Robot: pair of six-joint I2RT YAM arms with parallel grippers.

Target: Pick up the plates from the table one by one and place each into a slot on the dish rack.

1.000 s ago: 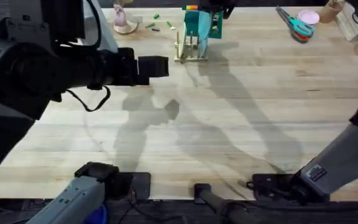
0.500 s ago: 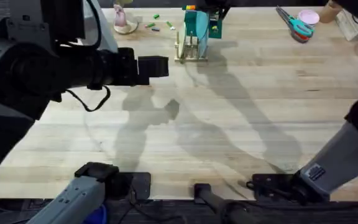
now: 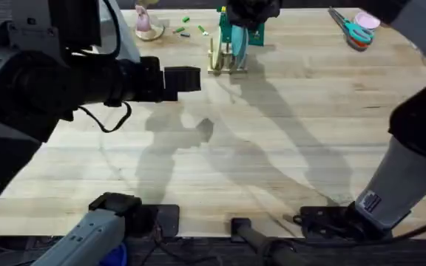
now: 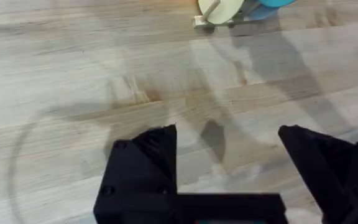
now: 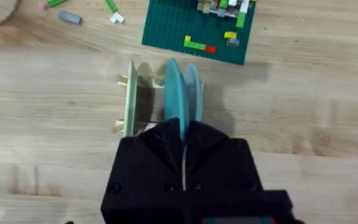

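**Right gripper pinches a plate edge-on at the rack**

Pale wooden table (image 3: 287,148) planks run under both arms. At the far edge stands the dish rack (image 5: 129,99), with the teal-green baseplate with coloured bricks just behind it. The right gripper (image 5: 182,134) has its fingers pressed together on the rim of an upright blue plate (image 5: 173,93), held on edge over the rack's slots. A second plate (image 5: 193,90) stands just beside it, on the side away from the cream plate in the rack. The left gripper (image 4: 225,146) hangs above bare wood well short of the rack, its fingers spread wide and holding nothing.
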